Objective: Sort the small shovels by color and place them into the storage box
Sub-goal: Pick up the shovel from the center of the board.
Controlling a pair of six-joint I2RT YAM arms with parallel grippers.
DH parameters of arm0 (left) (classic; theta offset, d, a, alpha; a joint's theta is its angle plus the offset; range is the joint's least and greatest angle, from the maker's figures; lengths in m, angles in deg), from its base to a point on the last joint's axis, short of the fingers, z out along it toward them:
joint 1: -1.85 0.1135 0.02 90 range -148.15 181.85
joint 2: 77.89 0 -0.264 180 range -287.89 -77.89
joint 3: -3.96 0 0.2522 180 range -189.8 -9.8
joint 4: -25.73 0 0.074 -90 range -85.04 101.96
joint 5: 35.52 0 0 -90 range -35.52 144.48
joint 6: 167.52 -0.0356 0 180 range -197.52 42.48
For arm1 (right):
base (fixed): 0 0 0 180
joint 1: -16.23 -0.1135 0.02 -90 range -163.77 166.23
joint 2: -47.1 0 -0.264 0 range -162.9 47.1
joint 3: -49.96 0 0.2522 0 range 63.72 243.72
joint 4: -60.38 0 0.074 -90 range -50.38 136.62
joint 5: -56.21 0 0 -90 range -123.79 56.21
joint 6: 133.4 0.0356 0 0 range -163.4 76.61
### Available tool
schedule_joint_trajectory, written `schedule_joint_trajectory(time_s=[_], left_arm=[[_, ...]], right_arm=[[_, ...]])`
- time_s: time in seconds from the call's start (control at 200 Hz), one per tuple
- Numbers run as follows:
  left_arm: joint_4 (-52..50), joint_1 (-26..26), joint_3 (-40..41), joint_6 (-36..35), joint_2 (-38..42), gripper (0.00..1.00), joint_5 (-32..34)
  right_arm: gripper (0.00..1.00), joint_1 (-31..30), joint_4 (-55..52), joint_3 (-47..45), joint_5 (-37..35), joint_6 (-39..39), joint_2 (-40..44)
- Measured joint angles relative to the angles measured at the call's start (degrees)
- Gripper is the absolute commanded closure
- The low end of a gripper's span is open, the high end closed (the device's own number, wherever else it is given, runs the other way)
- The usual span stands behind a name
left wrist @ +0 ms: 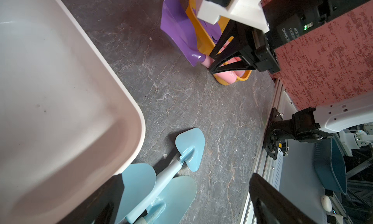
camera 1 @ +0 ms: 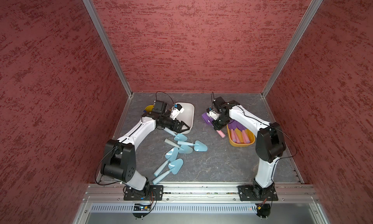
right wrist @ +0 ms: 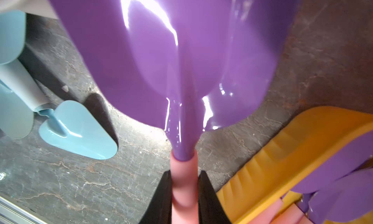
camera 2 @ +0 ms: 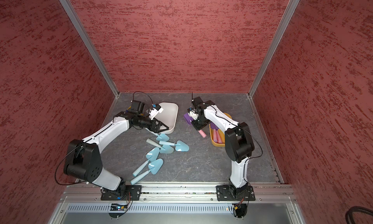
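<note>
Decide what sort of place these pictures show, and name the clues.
Likely a robot lab test cell: left arm and right arm bolted to an aluminium rail, red panel walls boxing in a table.

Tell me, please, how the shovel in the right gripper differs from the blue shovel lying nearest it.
Colour: the held shovel has a purple blade and pink handle; the blue shovel is light blue throughout. State: the right gripper is shut on the held shovel's handle; the blue shovel lies free on the table. Both are small plastic shovels.
</note>
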Motion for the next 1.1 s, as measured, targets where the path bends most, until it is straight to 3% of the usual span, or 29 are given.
schedule_joint_trajectory(time_s=[0.601,0.832,1.102], left_arm=[[-2.7,-2.5,-9.2,-0.2,-1.2,0.0,2.6],[-4.1,-5.2,-13.7,-0.5,-5.5,0.0,4.5],[-5.1,-10.6,-24.5,-1.3,-13.3,0.0,6.5]], right_arm=[[1.0,4.1,-2.2,0.1,2.5,1.6,4.0],[1.0,6.3,-2.9,0.1,3.2,1.8,5.6],[1.0,12.2,-4.3,-0.5,3.8,2.2,8.3]])
